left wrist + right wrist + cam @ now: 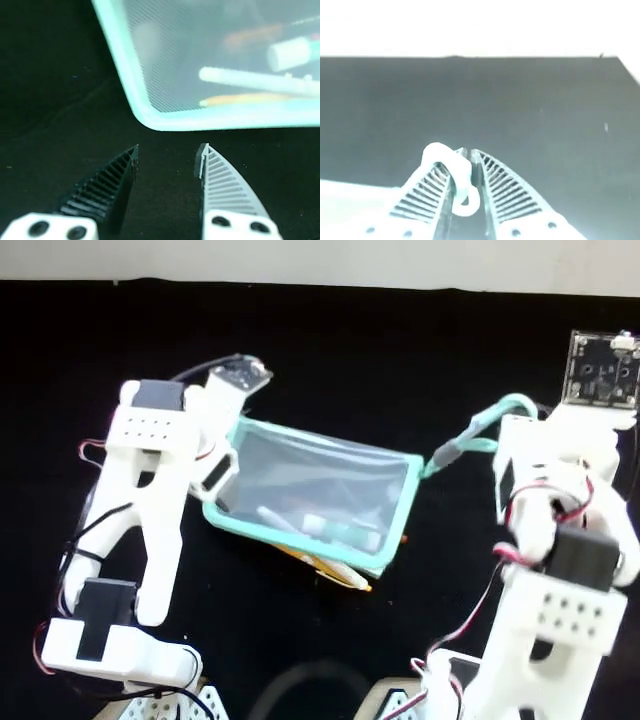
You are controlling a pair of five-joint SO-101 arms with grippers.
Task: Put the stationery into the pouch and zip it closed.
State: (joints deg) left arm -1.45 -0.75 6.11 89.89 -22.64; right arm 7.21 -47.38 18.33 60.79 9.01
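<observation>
The translucent pouch [320, 490] with a teal border lies tilted in the middle of the black table. Under it are a white pen [250, 80], an orange pencil [240, 99] and a white eraser-like piece [292, 52]. At its near edge, orange and yellow pencil ends [340, 572] poke out. My left gripper [167, 160] is open, just short of the pouch's rounded corner [150, 117], and sits at the pouch's left end [218, 478]. My right gripper [467, 152] is shut on the pouch's teal strap loop [452, 172], lifted off to the right [505, 412]. A teal piece [446, 451] joins strap and pouch.
Black tabletop [350, 360] surrounds the pouch, with a pale wall band along the far edge. The arm bases stand at the near edge, left [120, 660] and right [540, 660], with cables hanging near them.
</observation>
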